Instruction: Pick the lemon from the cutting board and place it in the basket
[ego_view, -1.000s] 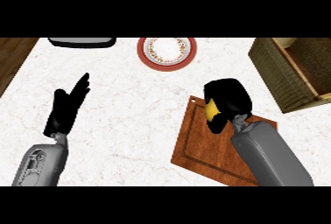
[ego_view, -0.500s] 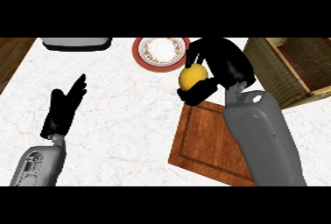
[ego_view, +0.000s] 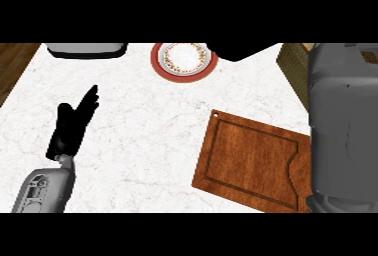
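The wooden cutting board lies bare at the lower right of the marble counter. No lemon shows in this view. My right forearm fills the right edge, and only a black part of my right hand shows at the top, just left of the basket. Of the woven basket, only a narrow strip shows at the upper right behind the forearm. My left hand rests open on the left side of the counter, fingers pointing up.
A red-rimmed plate sits at the top centre, close to my right hand. A grey object stands at the top left. The counter's left edge borders brown wood.
My right arm has risen and swung right toward the basket, now looming large. The lemon, seen in the hand half a second ago, is out of sight. The left hand stays put.
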